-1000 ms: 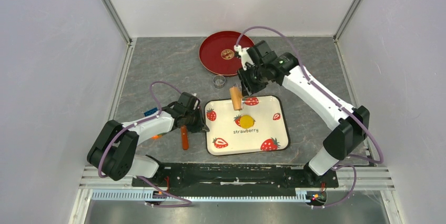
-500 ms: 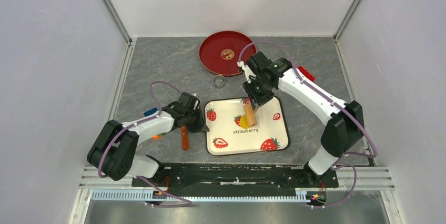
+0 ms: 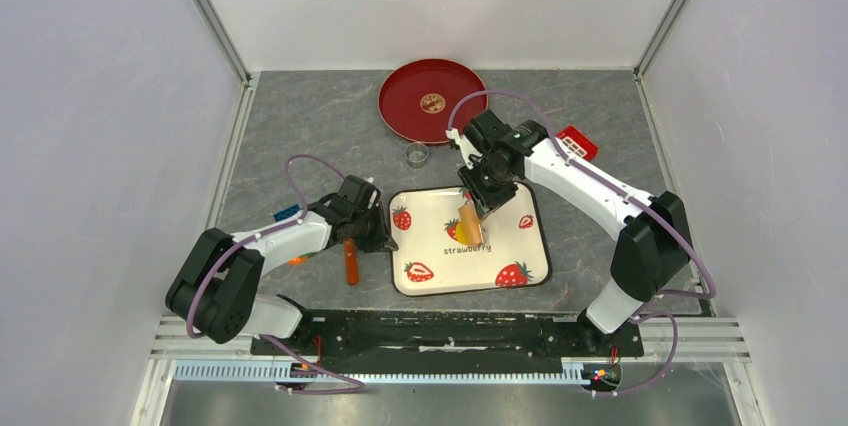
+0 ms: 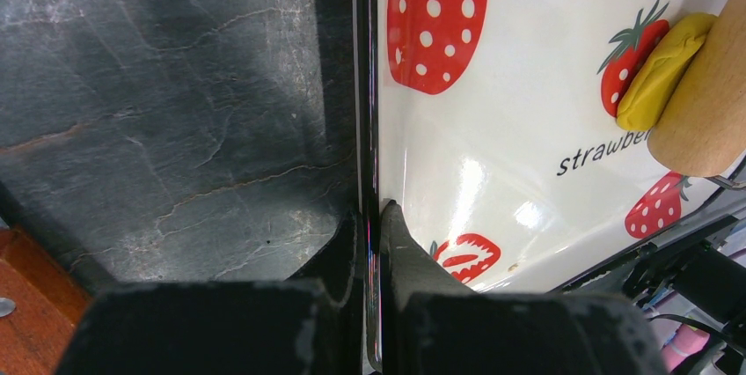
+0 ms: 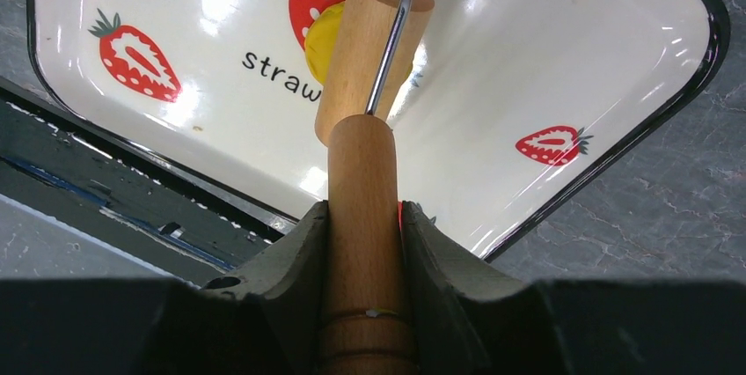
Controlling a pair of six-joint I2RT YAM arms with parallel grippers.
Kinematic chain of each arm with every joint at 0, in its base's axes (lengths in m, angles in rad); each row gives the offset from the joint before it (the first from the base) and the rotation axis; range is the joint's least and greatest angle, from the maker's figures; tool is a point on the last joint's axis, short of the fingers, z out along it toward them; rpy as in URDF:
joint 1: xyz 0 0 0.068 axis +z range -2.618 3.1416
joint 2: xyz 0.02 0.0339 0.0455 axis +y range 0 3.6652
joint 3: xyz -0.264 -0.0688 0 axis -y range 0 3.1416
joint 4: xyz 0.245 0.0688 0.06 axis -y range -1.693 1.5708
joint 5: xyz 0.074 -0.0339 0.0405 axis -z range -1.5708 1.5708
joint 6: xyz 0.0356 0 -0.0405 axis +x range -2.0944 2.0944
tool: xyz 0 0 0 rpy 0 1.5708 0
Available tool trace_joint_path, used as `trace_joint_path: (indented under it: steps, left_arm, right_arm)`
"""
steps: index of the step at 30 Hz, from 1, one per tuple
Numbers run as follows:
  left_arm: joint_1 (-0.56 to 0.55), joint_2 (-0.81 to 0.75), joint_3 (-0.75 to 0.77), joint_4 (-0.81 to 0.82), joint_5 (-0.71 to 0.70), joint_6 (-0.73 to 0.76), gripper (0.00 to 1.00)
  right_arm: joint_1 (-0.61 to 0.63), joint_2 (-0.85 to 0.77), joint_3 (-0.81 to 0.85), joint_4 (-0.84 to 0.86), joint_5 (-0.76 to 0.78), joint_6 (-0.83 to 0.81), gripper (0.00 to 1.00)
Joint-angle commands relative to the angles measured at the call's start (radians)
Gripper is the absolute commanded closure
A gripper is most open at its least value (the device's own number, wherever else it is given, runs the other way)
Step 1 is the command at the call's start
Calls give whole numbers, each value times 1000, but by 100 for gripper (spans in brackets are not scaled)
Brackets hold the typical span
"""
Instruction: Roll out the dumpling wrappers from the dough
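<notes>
A white strawberry tray [image 3: 520, 246] lies at the table's middle. A piece of yellow dough [image 3: 461, 234] lies on it, partly under the wooden roller [image 3: 472, 222]. My right gripper [image 3: 479, 198] is shut on the roller's handle [image 5: 361, 172]. The roller head [image 5: 369, 40] rests on the dough [image 5: 318, 33]. My left gripper [image 3: 385, 238] is shut on the tray's left rim [image 4: 365, 84], one finger on each side. The dough [image 4: 655, 71] and roller [image 4: 704, 102] also show in the left wrist view. A small coin-like emblem is printed on the red plate [image 3: 405, 111] at the back.
A small metal ring [image 3: 417, 153] stands between the red plate and the tray. An orange-handled tool [image 3: 350, 261] lies left of the tray, under my left arm. A red object [image 3: 574, 141] lies at the right behind my right arm. A blue piece [image 3: 286, 213] lies at the left.
My right gripper has carried the roller from above the tray's far edge forward and down onto the dough. The red object at the right is now uncovered. The left arm has not moved.
</notes>
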Motion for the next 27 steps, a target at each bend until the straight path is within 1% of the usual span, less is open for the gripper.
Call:
trace_joint_path:
  steps: [1, 2, 4, 8, 12, 19, 25, 27]
  left_arm:
    - [-8, 35, -16, -79, -120, 13, 98]
    - [-8, 36, -16, -79, -121, 13, 98]
    - [-9, 37, -14, -82, -121, 13, 98]
    - [-8, 37, -15, -81, -122, 13, 98]
    - [-8, 35, -17, -81, -122, 13, 98]
    - [-8, 35, -17, -81, -123, 13, 98]
    - [-9, 36, -16, -81, -125, 12, 98]
    - [-9, 35, -16, -81, -125, 12, 98]
  right_arm:
    - [2, 92, -103, -45, 219, 1, 100]
    - [2, 105, -116, -57, 254, 5, 100]
    - [1, 121, -136, -54, 265, 1, 100]
    - [1, 154, -139, -31, 187, -26, 100]
    - [1, 201, -103, -25, 106, -56, 100]
    - [5, 277, -42, -57, 99, -67, 100]
    - [31, 275, -104, -30, 99, -66, 100]
    - [36, 278, -132, -9, 67, -67, 100]
